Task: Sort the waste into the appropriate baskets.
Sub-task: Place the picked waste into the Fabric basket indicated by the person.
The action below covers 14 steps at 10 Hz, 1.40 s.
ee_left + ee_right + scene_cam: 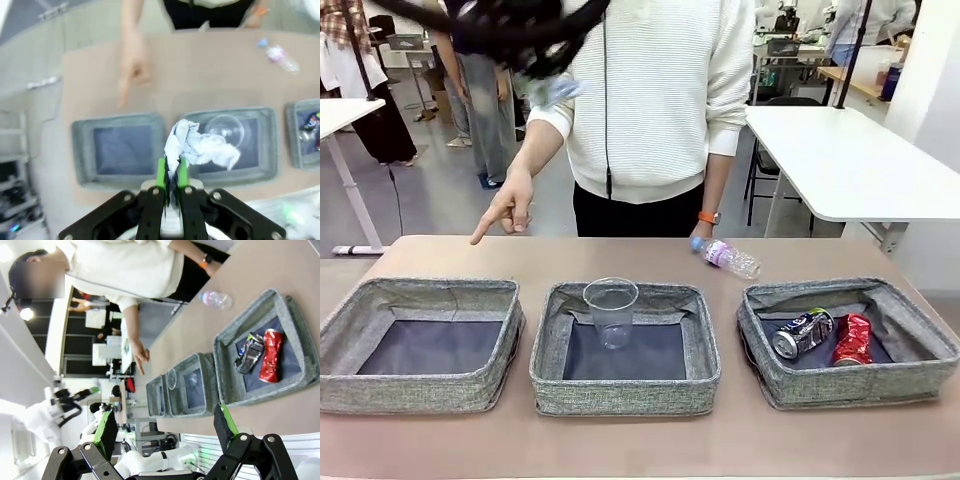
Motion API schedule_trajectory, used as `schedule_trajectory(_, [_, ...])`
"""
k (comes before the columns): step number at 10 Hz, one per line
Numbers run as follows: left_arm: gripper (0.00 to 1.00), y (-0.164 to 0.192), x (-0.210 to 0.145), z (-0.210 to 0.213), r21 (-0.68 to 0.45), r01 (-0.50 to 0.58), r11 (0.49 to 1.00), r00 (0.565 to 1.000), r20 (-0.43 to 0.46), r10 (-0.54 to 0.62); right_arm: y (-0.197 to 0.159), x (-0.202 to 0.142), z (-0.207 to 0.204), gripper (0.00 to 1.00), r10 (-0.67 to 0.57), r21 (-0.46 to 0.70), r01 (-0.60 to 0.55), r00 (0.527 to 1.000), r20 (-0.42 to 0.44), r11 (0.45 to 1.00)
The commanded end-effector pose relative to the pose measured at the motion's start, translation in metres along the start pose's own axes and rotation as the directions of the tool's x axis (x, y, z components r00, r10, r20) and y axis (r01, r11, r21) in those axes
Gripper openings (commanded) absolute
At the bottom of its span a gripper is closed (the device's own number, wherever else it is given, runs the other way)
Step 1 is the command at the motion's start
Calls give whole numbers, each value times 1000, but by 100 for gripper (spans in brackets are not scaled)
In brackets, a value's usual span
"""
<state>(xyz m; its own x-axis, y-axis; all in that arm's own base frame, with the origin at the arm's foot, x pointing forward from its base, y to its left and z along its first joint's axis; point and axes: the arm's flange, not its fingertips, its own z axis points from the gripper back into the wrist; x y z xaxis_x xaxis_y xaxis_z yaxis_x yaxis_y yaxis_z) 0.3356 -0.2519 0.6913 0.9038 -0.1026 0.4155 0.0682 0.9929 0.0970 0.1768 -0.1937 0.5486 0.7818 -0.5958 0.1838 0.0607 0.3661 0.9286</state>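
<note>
Currently the left gripper (170, 172) is clenched on the crumpled white paper (200, 147), which is held high above the middle basket (267, 150), judged from the left wrist view. The right gripper (167, 427) is spread wide with nothing between its pads, well back from the middle basket on the robot's side.

Inside the middle basket a clear plastic cup (611, 312) is seen upright. To its right, the right basket (920, 325) holds the crushed dark blue-silver can (802, 333) and the crushed red can (853, 340), touching. To its left, the left basket (350, 310) is seen with nothing in it. Beyond the middle basket, toward the person, the clear bottle (728, 257) lies on the table (620, 445). The person's hand (506, 210) is pointed down at the table beyond the left basket.

Step in hand, as judged: paper is being carried for sorting. The next move calls for travel to above the left basket, then release.
</note>
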Motion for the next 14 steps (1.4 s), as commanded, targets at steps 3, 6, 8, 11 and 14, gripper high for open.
schedule_trajectory(3, [8, 160, -89, -145, 113, -162, 980, 964, -195, 181, 0, 1, 2, 100, 21, 11, -21, 1000, 4, 1000])
schedule_trajectory(6, [8, 171, -102, -179, 87, -248, 965, 930, -255, 263, 0, 1, 2, 100, 21, 11, -21, 1000, 4, 1000])
schedule_trajectory(8, [8, 172, -100, -182, 84, -301, 950, 922, -231, 312, 0, 1, 2, 100, 21, 11, -21, 1000, 4, 1000])
schedule_trajectory(11, [8, 174, -98, -183, 88, -313, 946, 915, -239, 325, 0, 1, 2, 100, 21, 11, -21, 1000, 4, 1000])
schedule_trajectory(14, [100, 175, -98, -184, 83, -303, 949, 917, -245, 314, 0, 1, 2, 100, 21, 11, -21, 1000, 4, 1000])
